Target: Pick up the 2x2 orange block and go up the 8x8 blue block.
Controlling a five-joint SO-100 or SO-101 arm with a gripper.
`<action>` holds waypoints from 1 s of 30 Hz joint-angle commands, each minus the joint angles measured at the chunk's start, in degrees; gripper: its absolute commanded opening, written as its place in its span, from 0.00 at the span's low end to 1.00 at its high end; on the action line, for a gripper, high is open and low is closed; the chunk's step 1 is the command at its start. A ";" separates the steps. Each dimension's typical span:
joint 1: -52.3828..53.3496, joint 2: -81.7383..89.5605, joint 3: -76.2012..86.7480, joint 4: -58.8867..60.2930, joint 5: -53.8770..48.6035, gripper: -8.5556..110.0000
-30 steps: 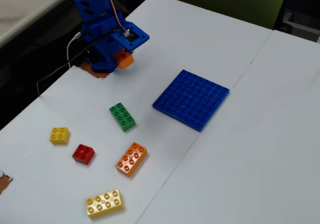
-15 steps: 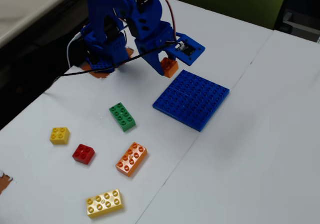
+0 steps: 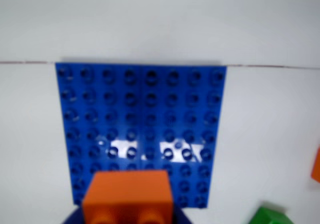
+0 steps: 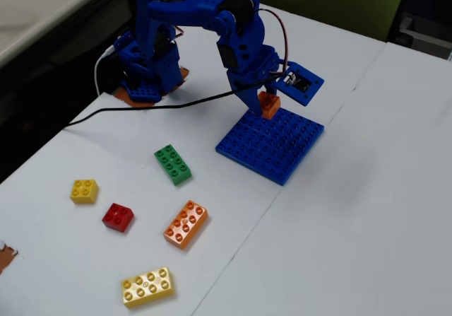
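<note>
In the wrist view, the 2x2 orange block [image 3: 127, 196] sits at the bottom middle of the picture, big and close, with two round studs showing on its lower face. Dark blue bits of the gripper [image 3: 127, 216] peek out on both sides of it, so the jaws are squeezed onto the block. Behind it lies the 8x8 blue block [image 3: 142, 134], flat on the white table [image 3: 270, 134], with bright light shining off some of its bumps. A green brick [image 3: 270, 216] shows at the bottom right corner, and a sliver of something orange shows at the right edge. No words or labels can be read here. In the fixed view, the blue robot arm [image 4: 212, 26] bends over from its base at the top left. Its gripper [image 4: 268, 104] holds the small orange block [image 4: 269, 107] right at the far corner of the blue plate [image 4: 272, 145]; I cannot tell if the block touches it. On the table to the left lie a green brick [image 4: 173, 164], a small yellow brick [image 4: 84, 190], a red brick [image 4: 118, 217], a long orange brick [image 4: 186, 224] and a long yellow brick [image 4: 147, 286]. A black cable [image 4: 127, 111] runs across the table. No writing can be read on anything.
</note>
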 commanded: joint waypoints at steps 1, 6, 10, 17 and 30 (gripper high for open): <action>-1.14 0.53 -2.90 -0.44 0.79 0.07; -1.67 0.18 -2.90 0.00 0.97 0.07; -1.58 -0.62 -3.34 -0.35 0.79 0.07; -0.79 -1.67 -5.27 0.79 2.64 0.07; 0.70 -1.67 -6.77 2.64 3.34 0.07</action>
